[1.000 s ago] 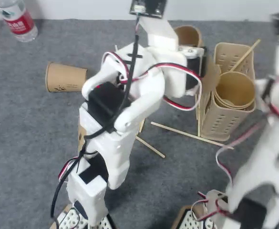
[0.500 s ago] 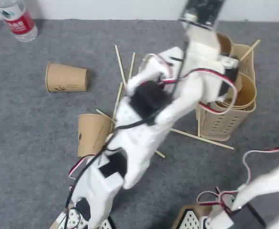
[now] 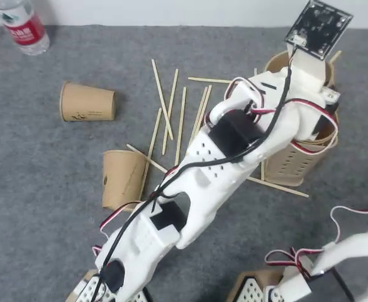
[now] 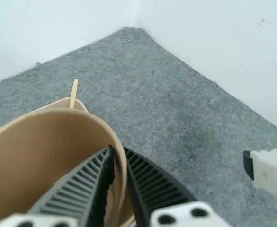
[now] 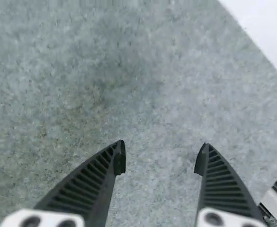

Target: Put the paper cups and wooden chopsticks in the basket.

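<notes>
My left gripper point(image 4: 117, 152) is shut on the rim of a tan paper cup point(image 4: 34, 151), one finger inside and one outside. In the high view the left arm stretches across the table, its wrist above the tan slotted basket point(image 3: 290, 165), and the held cup point(image 3: 277, 61) peeks out beside the wrist camera. Two more paper cups lie on their sides on the grey carpet, one at the left point(image 3: 87, 102) and one nearer the front point(image 3: 122, 178). Several wooden chopsticks point(image 3: 171, 113) lie scattered between them and the basket. My right gripper point(image 5: 159, 158) is open above bare carpet.
A plastic bottle point(image 3: 23, 26) with a red label stands at the far left corner. A chopstick point(image 3: 278, 187) lies in front of the basket. The right arm point(image 3: 353, 258) sits low at the front right. A white wall runs along the far edge.
The left arm has swung to the right with its cup, from the left side of the basket to above it. The right arm has drawn back toward the front right corner.
</notes>
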